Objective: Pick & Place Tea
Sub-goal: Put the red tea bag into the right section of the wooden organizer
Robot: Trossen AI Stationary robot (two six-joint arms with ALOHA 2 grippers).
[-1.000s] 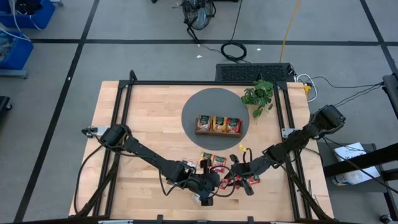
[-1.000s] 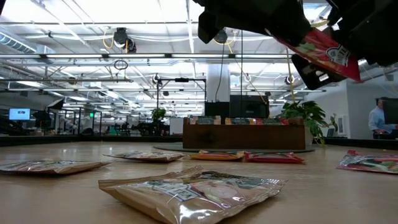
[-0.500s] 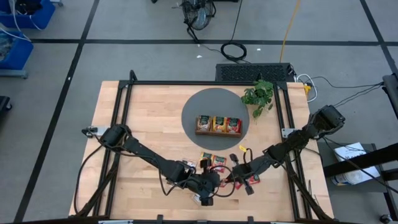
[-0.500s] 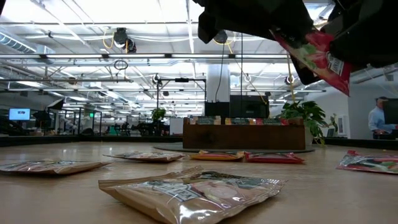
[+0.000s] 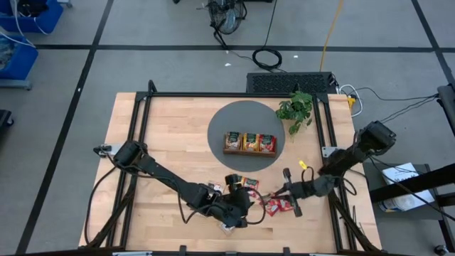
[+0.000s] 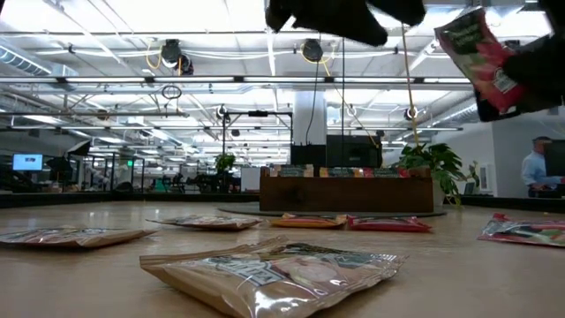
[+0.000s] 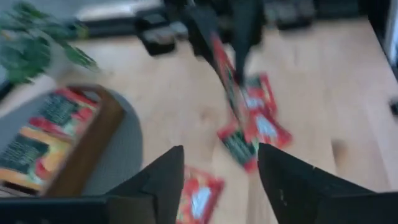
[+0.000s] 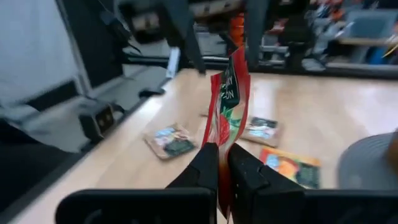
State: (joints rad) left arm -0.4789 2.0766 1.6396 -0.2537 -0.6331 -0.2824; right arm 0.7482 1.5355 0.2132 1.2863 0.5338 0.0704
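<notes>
the red tea packet (image 8: pixel 226 102), pinched by one edge between the pressed-together fingers of the right gripper (image 8: pixel 222 163), stands up from them, long axis upright, clear of the table, and could slip, while the left gripper (image 7: pixel 219 163) waits close by, fingers spread.

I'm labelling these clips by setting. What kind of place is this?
Probably a robotics lab in an open industrial hall: a wooden table on a taped concrete floor, exposed ceiling trusses, and rows of workstations behind.
</notes>
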